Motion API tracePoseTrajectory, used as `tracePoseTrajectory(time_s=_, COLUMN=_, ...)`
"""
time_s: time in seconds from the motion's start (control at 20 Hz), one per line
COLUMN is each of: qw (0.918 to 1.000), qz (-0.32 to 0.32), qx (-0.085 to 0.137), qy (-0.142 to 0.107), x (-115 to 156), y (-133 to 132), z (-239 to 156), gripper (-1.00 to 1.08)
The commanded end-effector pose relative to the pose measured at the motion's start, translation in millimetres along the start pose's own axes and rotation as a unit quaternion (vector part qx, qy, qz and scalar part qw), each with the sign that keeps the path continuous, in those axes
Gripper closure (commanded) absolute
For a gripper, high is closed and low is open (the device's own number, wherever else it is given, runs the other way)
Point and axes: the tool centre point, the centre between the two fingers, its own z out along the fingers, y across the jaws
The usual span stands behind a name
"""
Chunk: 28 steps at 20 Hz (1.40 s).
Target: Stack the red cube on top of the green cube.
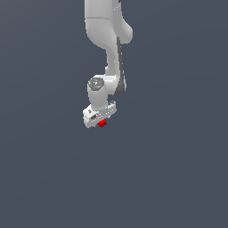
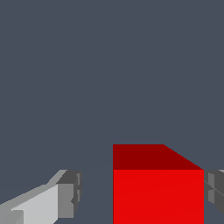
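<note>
The gripper point(image 2: 142, 192) stands open around the red cube point(image 2: 157, 188): one finger point(image 2: 65, 194) is clear of it, the other touching or nearly so. Step in hand, as judged: grasping. Next: close, lift, locate the green cube, barely visible beside the gripper.

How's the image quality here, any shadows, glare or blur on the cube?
Exterior view: flat, shadowless render; the red cube is tiny under the gripper. Wrist view: sharp, no glare, cube's two visible faces differ in shade, cropped by the frame edge.
</note>
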Motion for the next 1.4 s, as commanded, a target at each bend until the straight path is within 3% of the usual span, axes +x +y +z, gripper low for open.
tracePoseTrajectory(time_s=0.0, qw=1.0, qz=0.0, qx=-0.001, qy=0.0, x=0.5, y=0.3, z=2.2, gripper=-0.92)
tracePoseTrajectory(time_s=0.05, qw=1.0, qz=0.0, qx=-0.001, qy=0.0, x=0.5, y=0.3, z=2.2, gripper=1.08)
tracePoseTrajectory(time_s=0.8, qw=1.0, qz=0.0, qx=-0.001, qy=0.0, x=0.1, y=0.7, z=-4.6, gripper=1.08)
tracePoseTrajectory(time_s=1.35, qw=1.0, qz=0.0, qx=-0.001, qy=0.0, x=-0.6, y=-0.5, z=-62.3, gripper=1.08)
